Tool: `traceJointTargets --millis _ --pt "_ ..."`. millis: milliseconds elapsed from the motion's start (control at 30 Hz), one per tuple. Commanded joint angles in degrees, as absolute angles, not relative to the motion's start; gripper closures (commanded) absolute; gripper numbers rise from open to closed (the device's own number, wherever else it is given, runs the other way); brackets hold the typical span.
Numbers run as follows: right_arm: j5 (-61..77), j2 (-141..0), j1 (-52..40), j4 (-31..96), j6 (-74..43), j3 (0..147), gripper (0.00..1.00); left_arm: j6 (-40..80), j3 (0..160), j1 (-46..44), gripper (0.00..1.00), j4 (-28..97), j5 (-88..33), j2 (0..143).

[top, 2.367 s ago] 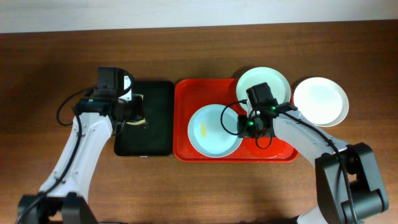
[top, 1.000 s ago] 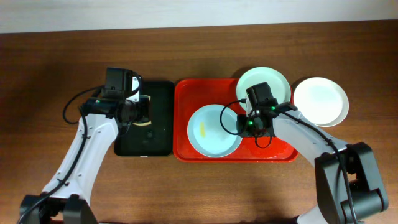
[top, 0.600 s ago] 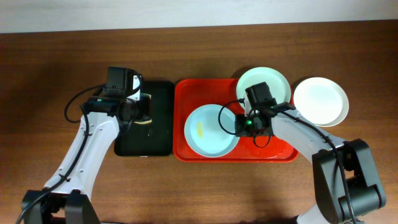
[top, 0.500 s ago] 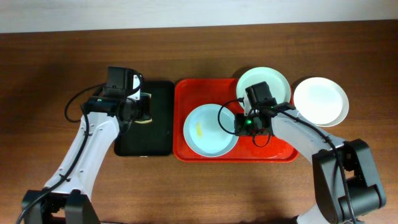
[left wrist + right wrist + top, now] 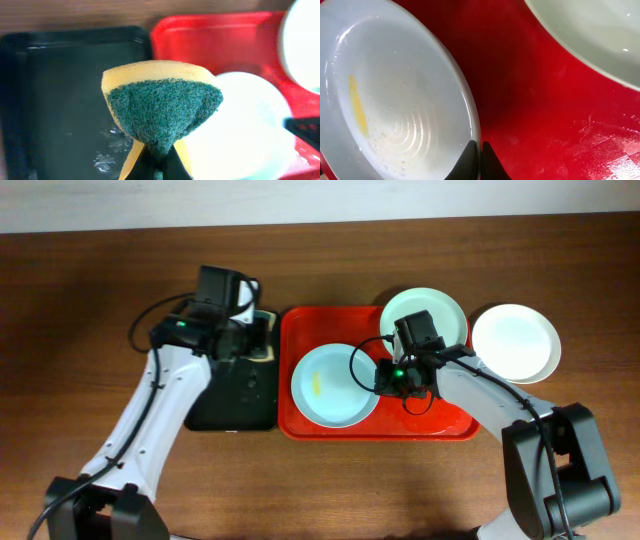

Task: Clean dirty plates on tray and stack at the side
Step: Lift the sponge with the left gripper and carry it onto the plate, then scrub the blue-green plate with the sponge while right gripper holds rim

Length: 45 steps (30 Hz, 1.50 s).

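Observation:
A pale mint-blue plate (image 5: 335,385) with a yellow smear lies on the red tray (image 5: 430,425). My right gripper (image 5: 385,380) is shut on its right rim; the wrist view shows the fingers (image 5: 476,152) pinching the rim of that plate (image 5: 395,100). A second mint plate (image 5: 440,310) rests at the tray's back right corner. A white plate (image 5: 515,342) lies on the table right of the tray. My left gripper (image 5: 255,345) is shut on a yellow-and-green sponge (image 5: 160,110), held over the black tray's right edge, beside the red tray (image 5: 210,40).
A narrow black tray (image 5: 235,395) with wet patches lies left of the red tray; it also shows in the left wrist view (image 5: 50,90). Brown wooden table (image 5: 100,460) surrounds everything.
My left gripper has carried the sponge to the right, from the black tray's left side to its right edge. The right gripper has pulled the smeared plate slightly left on the red tray.

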<state>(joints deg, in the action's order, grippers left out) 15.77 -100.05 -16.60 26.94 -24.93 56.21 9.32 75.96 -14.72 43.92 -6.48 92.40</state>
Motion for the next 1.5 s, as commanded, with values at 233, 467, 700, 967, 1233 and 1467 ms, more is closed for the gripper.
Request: traceJointTargets --millis 233,467,700,967,1233,1467 --pt "15.11 -100.66 -16.97 27.79 -30.30 56.80 0.76 17.26 76.75 -24.82 1.00 39.83 -9.26 100.51" --pt "10.39 -100.66 -16.99 27.79 -25.98 56.80 0.91 20.18 76.75 -25.89 1.00 39.44 -9.23 103.42" --pt "10.20 -100.68 -16.99 27.03 -24.99 56.77 0.96 21.67 76.75 -25.89 1.00 39.70 -9.28 105.34" --pt "9.78 -100.68 -18.02 23.99 -22.28 56.14 0.96 24.77 76.75 -25.89 1.00 40.07 -9.21 105.45" --pt "9.78 -100.73 -19.66 23.07 -22.37 56.07 0.96 25.93 76.75 -25.89 1.00 40.88 -9.23 107.90" --pt "9.58 -100.77 -19.66 23.05 -22.35 55.35 0.96 26.11 76.75 -25.89 1.00 39.88 -7.20 109.08"
